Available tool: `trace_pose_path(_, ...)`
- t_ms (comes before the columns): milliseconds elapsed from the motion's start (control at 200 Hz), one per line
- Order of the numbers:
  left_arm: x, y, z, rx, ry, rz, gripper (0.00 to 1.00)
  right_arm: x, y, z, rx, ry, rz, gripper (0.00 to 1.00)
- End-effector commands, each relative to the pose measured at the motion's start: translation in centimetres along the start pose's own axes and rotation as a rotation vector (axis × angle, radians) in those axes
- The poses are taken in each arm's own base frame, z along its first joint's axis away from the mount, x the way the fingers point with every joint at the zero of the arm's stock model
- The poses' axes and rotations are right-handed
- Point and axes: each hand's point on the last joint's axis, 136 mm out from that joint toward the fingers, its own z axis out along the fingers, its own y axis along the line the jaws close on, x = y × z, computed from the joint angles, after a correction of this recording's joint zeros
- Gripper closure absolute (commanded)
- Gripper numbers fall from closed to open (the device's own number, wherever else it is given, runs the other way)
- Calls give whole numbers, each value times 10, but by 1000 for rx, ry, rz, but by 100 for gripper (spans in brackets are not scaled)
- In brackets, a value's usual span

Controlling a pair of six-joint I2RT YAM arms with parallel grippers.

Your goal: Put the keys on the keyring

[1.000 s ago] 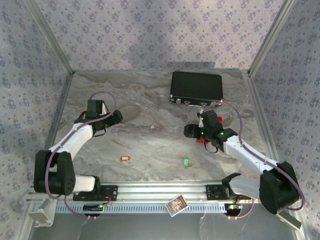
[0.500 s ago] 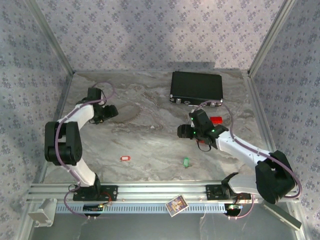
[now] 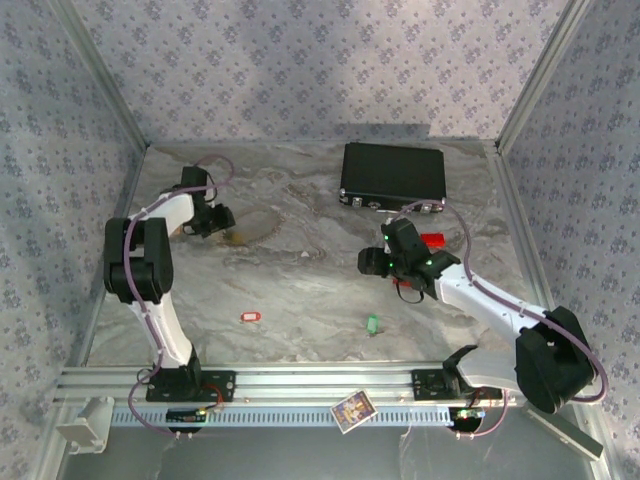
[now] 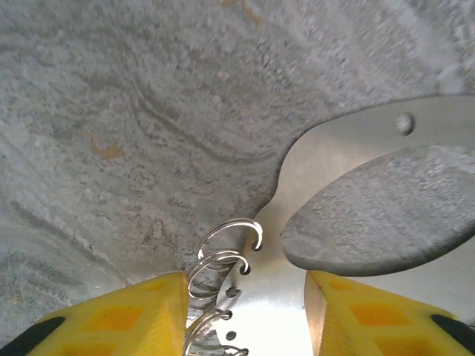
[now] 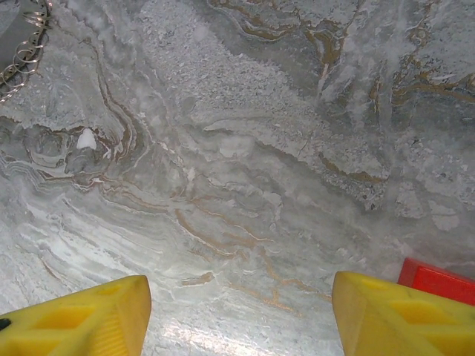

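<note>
Keyring (image 3: 262, 223) lies far left on table, just ahead of left gripper (image 4: 245, 319). Its wire coils (image 4: 223, 256) sit between yellow fingers (image 4: 104, 315). Jaws roughly half apart, straddling coils, nothing visibly pinched. Right gripper (image 5: 237, 319) spread wide, empty. Red key (image 3: 250, 317) and green key (image 3: 372, 323) near front rail, well apart from ring.

Likely handling: ring light, springy, slick; pinch across coils. Keys tiny, prone to skid; take by tag.

Ring outline faint from above; lower coils cut off in left wrist view.
</note>
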Motion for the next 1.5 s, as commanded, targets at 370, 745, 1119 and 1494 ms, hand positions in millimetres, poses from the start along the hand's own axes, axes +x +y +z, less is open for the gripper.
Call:
trace_pose_path(370, 35, -11, -2, 41, 66, 19, 82, -7, 3, -7, 7, -22, 14, 35)
trace_pose_path(745, 85, -39, -14, 86, 49, 7, 94, -3, -1, -9, 12, -23, 19, 35)
trace_pose_path(1119, 156, -85, -30, 148, 32, -30, 93, -7, -6, -11, 25, -34, 28, 35)
trace_pose_path(1494, 145, -69, -101, 91, -128, 43, 50, -6, 1, -10, 9, 11, 2, 35)
